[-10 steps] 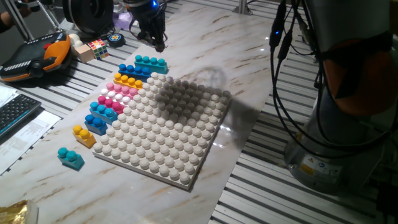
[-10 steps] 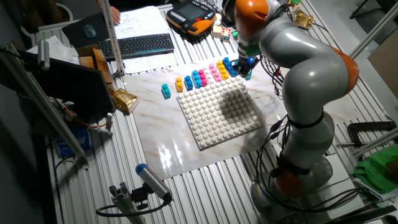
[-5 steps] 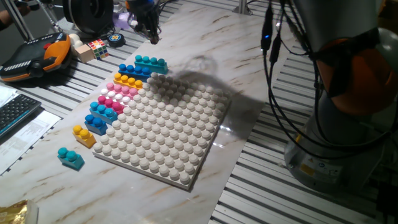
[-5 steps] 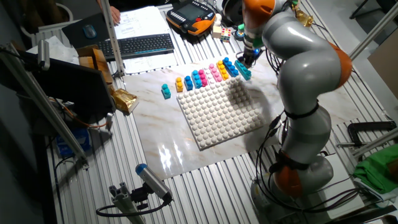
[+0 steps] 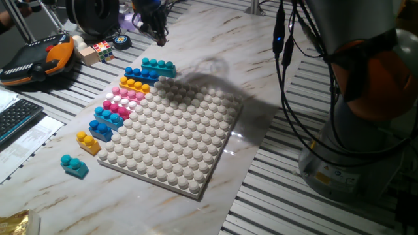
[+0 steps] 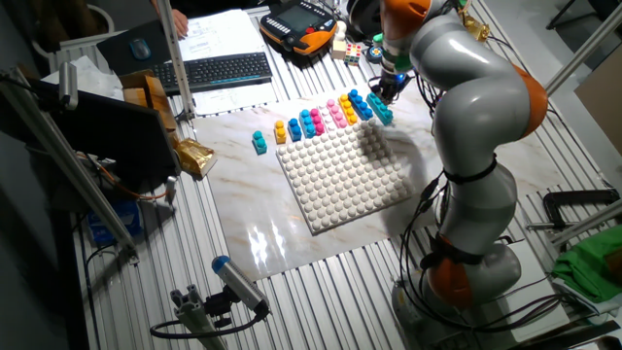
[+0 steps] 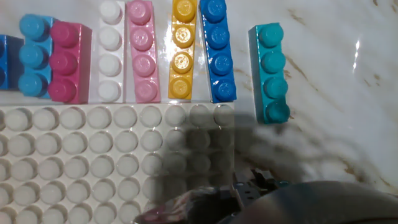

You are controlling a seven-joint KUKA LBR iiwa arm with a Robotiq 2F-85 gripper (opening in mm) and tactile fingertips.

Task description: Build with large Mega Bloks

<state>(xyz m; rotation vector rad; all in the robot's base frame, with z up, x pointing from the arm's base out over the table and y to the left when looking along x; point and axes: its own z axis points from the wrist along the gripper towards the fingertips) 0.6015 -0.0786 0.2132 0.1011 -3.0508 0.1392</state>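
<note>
Several large Mega Bloks lie in a row along the far edge of the white studded baseplate (image 5: 173, 134). In order they are a teal one (image 5: 159, 66), blue (image 5: 140, 73), yellow (image 5: 134, 85), pink (image 5: 128, 95), white, magenta (image 5: 115, 106), light blue (image 5: 108, 117) and dark blue. A loose yellow one (image 5: 87, 141) and a teal one (image 5: 74, 166) lie on the marble. The hand view shows the teal brick (image 7: 270, 71) apart from the blue one (image 7: 217, 53). My gripper (image 5: 157, 34) hangs above and behind the teal brick and holds nothing. Its fingers are closed.
A small multicoloured puzzle cube (image 5: 102, 49), an orange-and-black pendant (image 5: 36, 60) and a keyboard (image 5: 14, 117) lie at the left. The arm's base (image 5: 362, 130) and its cables stand at the right. The marble slab rests on a slatted metal table (image 5: 287, 196).
Since one second ago my gripper has moved sideways from just beside the teal brick. It has hardly moved in the last half second. The bricks have not moved.
</note>
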